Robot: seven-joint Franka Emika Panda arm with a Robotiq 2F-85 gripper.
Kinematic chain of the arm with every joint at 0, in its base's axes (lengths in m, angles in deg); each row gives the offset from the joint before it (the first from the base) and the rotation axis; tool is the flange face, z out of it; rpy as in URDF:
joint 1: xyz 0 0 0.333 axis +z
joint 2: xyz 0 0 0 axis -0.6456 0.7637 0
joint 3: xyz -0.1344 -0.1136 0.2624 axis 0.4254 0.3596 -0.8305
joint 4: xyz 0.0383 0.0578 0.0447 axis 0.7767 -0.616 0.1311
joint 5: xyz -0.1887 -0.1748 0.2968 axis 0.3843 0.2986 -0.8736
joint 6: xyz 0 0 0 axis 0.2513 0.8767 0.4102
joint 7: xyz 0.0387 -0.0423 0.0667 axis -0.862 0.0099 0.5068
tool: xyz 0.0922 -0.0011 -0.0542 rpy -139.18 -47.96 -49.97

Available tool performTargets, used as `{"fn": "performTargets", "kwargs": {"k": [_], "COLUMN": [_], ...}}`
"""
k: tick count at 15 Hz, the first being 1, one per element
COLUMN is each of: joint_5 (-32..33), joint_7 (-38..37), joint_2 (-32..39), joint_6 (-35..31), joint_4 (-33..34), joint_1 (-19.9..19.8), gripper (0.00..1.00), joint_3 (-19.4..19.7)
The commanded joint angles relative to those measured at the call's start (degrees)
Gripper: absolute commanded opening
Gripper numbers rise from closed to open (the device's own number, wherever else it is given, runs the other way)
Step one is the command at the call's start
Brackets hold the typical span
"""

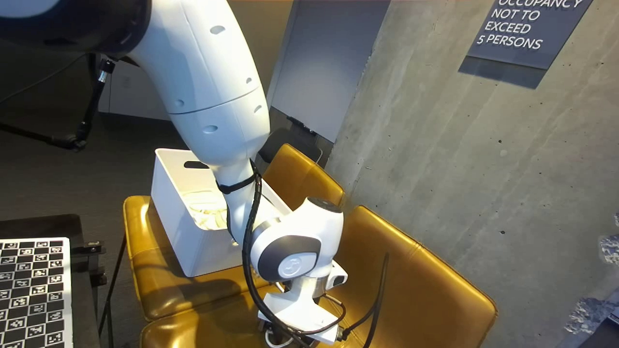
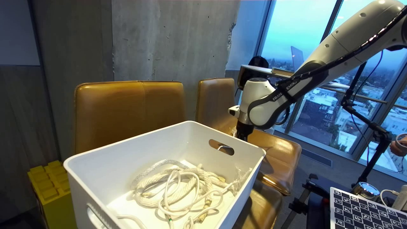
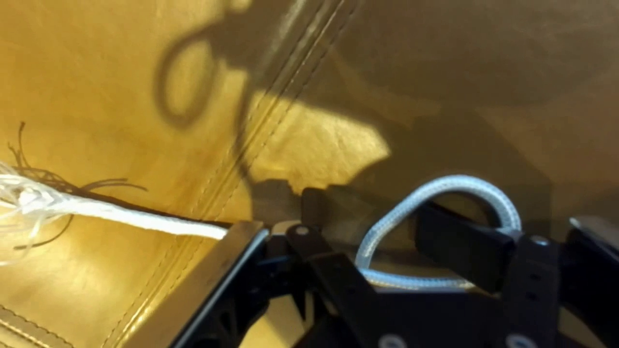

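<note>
Gripper [image 3: 362,232] x1, 2 fingers: jaws apart, visible gap between them. Position: low over the seat of the gripper-side chair [image 1: 416,285]. Cord loop [image 3: 459,182] x1, pale grey, goes around one finger [image 3: 464,246]. White rope [image 3: 145,220] x1, on or just above the leather, 1 frayed end showing, the rest running out of sight behind the opposite finger; can't tell if loop and rope are one piece. Chairs: 2 tan leather in both exterior views. White box [image 2: 152,146] x1, on the box-side chair [image 1: 302,174]; rope tangle [image 2: 173,198] inside, too snarled to count. Also: checkered board [image 1: 34,295] x1, wall sign [image 1: 527,29] x1.
</note>
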Motion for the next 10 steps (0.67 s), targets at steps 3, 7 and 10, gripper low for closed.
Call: {"fn": "performTargets", "kwargs": {"k": [3,7,10], "joint_5": [1.55,1.47,1.74], "joint_7": [-1.3,-1.68,-2.05], "joint_2": [-1.33,-3.59,-8.25], "joint_6": [0.89,1.0,0.29], "joint_4": [-1.19,-2.91,-7.29], "joint_1": [-0.91,-1.22,-0.94], "gripper": [0.06,0.01,0.02], "joint_3": [0.37,0.7,1.09]}}
